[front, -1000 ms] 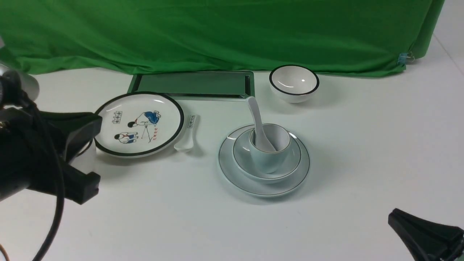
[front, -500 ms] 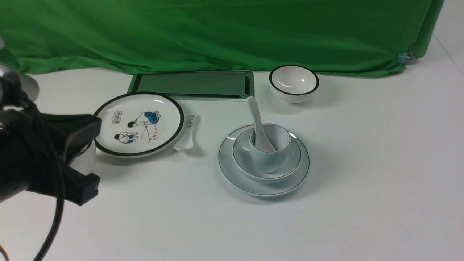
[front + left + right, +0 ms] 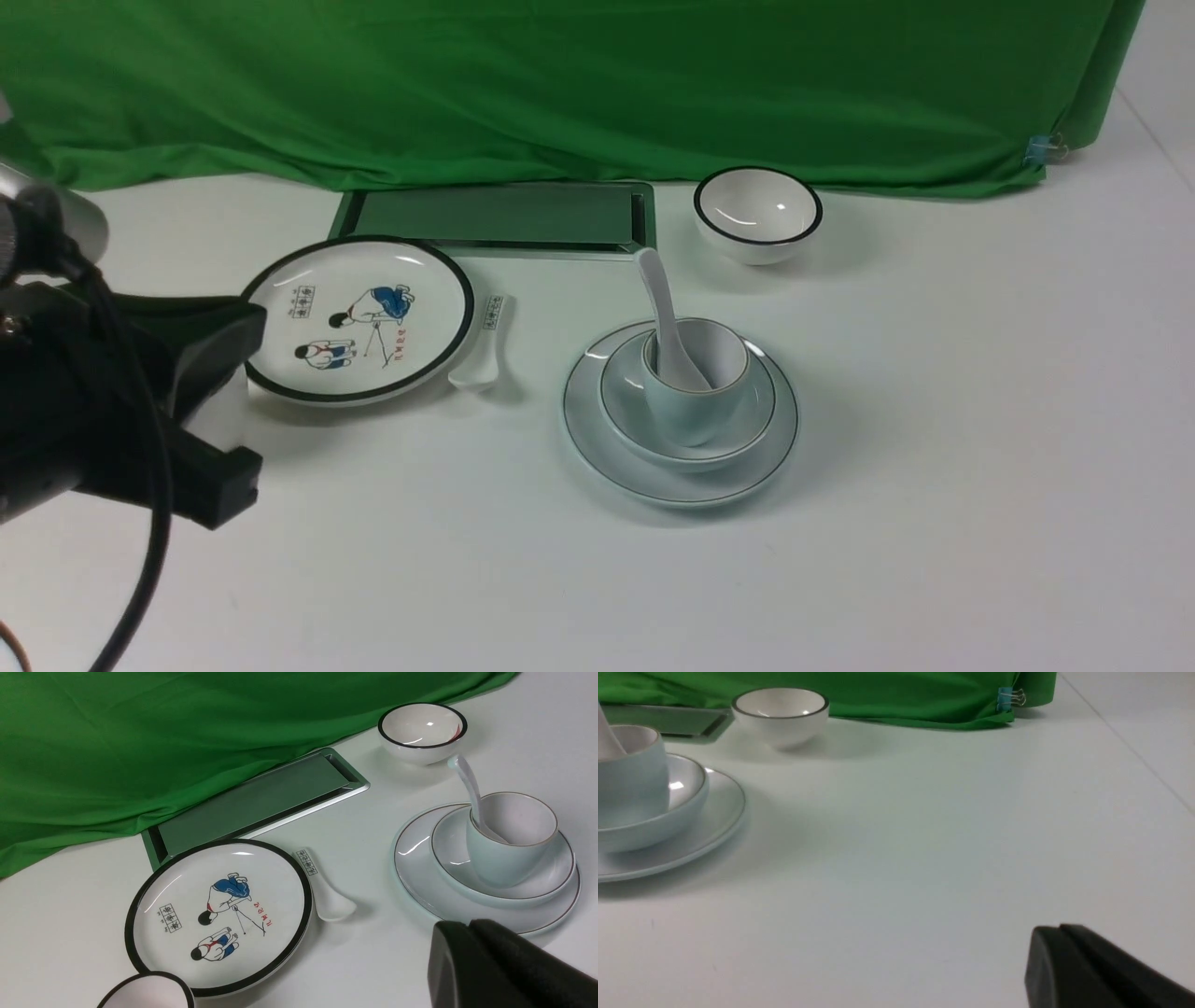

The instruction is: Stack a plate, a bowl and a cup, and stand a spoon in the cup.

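Since a second ago the right gripper (image 3: 1106, 970) has left the front view, and the left gripper (image 3: 219, 401), fingers shut and empty, has barely shifted. Right fingers: cannot tell. Plate (image 3: 597, 448), bowl (image 3: 761, 411) and cup (image 3: 691, 411) stack at the left gripper's three o'clock, nearer that arm, spoon (image 3: 661, 303) standing in the cup, handle leaning toward eleven.

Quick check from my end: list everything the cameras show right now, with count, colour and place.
plate: 1, pale blue, table centre, bottom of stack
bowl: 1, pale blue, on the plate
cup: 1, pale blue, in the bowl
spoon: 1, pale white, standing in the cup
cartoon plate: 1, white, black rim, left of stack
printed spoon: 1, white, beside cartoon plate
black-rimmed bowl: 1, white, behind stack
black-rimmed cup: 1, white, by cartoon plate, partly seen
metal tray: 1, grey-green, at cloth edge
cloth: 1, green, backdrop
left claw: 1, black, left, shut
right claw: 1, black, right wrist view only
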Controlling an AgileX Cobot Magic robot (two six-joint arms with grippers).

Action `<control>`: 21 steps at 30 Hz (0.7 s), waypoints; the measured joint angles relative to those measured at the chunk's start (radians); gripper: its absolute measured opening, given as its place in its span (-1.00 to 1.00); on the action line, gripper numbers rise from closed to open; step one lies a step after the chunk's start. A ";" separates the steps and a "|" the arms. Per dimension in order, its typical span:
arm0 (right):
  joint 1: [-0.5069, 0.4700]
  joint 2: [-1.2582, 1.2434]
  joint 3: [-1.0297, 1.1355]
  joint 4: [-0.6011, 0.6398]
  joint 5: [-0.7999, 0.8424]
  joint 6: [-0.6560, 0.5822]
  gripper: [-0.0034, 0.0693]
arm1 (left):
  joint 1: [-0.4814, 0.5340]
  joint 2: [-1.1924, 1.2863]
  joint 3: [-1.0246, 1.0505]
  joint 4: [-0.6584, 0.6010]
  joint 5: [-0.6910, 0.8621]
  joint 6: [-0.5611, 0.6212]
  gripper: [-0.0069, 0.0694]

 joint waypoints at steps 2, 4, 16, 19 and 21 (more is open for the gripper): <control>0.000 0.000 0.000 0.000 0.003 0.001 -0.86 | 0.000 0.000 0.000 -0.001 0.000 0.000 -0.91; 0.000 0.000 0.000 0.000 0.004 0.002 -0.86 | 0.000 0.000 0.000 -0.001 0.000 0.002 -0.91; 0.000 0.000 0.000 -0.001 0.004 0.002 -0.78 | 0.000 0.000 0.000 -0.001 0.000 0.001 -0.90; 0.000 0.000 0.000 -0.001 0.004 0.003 -0.77 | 0.000 -0.018 0.019 -0.001 -0.030 0.001 -0.90; 0.000 0.000 0.000 -0.002 0.005 0.003 -0.76 | 0.000 -0.087 0.087 0.002 -0.095 0.001 -0.90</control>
